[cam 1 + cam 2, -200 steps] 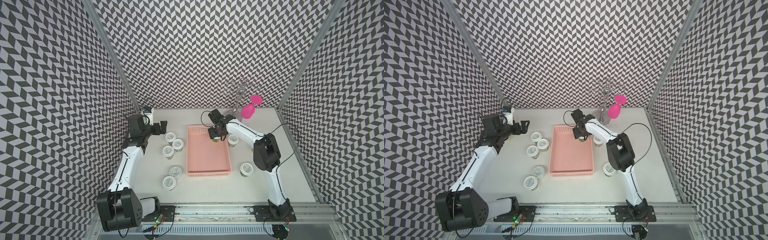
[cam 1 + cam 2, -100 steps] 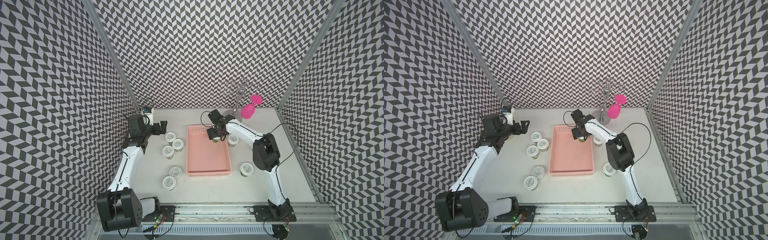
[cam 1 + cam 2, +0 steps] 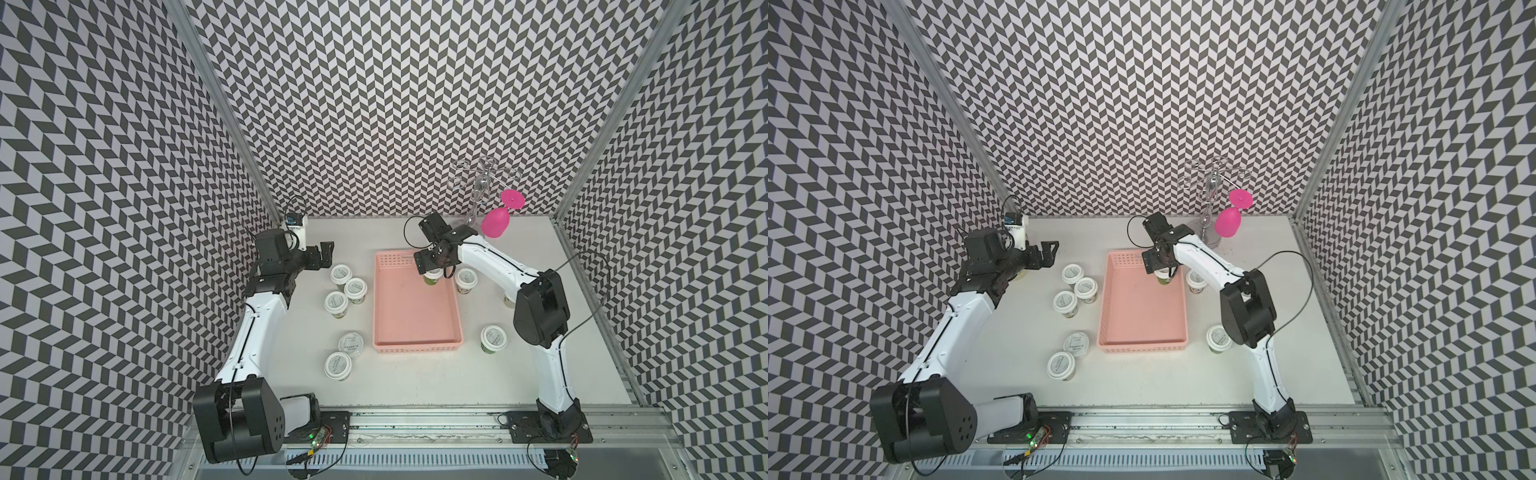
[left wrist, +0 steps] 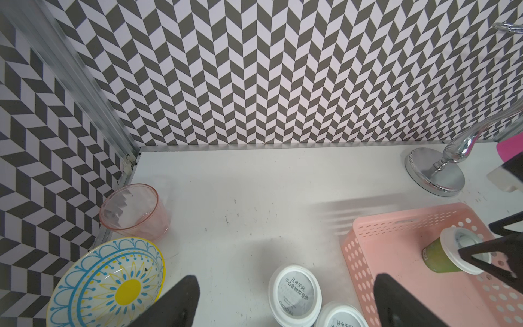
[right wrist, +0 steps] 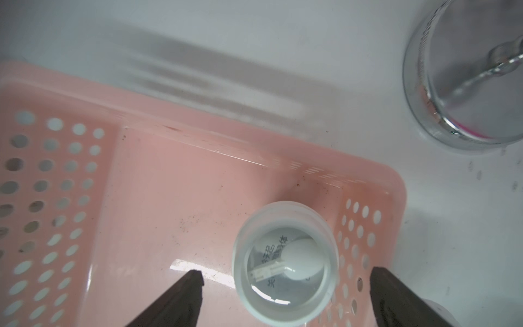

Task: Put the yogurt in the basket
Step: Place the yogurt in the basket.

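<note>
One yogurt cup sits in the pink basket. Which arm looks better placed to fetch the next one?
Probably left. The left hand is open, empty and close to three cups beside the basket. The right hand, also open, straddles the cup standing inside and must lift clear first.

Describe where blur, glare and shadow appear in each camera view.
Right wrist view: the basket rim is slightly soft; glare on its floor beside the yogurt cup. Left wrist view: near gripper fingers blurred. In both top views: sharp, even light, soft shadows.
</note>
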Controlling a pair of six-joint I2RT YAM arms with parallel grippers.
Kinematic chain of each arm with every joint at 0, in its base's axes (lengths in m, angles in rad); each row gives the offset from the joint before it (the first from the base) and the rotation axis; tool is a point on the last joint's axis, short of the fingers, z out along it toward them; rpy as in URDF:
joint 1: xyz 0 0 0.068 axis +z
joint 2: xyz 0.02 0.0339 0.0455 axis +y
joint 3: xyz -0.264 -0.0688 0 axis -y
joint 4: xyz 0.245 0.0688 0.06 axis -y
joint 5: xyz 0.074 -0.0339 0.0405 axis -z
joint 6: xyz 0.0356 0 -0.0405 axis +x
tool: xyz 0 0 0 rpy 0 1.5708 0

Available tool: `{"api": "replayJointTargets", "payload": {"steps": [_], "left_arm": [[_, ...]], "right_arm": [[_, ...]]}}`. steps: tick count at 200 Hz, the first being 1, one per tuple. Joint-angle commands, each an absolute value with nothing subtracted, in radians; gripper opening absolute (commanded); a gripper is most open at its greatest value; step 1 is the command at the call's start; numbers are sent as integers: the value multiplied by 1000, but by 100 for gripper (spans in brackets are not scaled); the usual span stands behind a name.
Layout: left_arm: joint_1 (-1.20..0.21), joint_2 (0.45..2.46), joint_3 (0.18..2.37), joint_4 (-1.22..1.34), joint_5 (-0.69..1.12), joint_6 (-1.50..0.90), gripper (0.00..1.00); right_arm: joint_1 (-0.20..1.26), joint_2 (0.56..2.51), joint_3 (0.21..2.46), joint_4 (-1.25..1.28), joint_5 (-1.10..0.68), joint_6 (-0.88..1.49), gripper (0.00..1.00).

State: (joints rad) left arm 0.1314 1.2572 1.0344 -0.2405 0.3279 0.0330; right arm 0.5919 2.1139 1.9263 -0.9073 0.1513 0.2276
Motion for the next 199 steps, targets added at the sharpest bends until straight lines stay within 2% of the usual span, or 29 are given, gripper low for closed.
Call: {"api": "replayJointTargets", "payload": {"steps": [1, 85, 199], "left_arm": [[140, 1246, 1025, -224, 337, 47, 100], [138, 1241, 1045, -273, 325, 104, 100], [64, 1247, 1091, -493, 274, 172, 100]], "right_arm": [[597, 2024, 1931, -912, 178, 224, 96], [597, 1802, 1739, -846, 238, 205, 99], [596, 1402, 1197, -541, 339, 192, 100]]}}
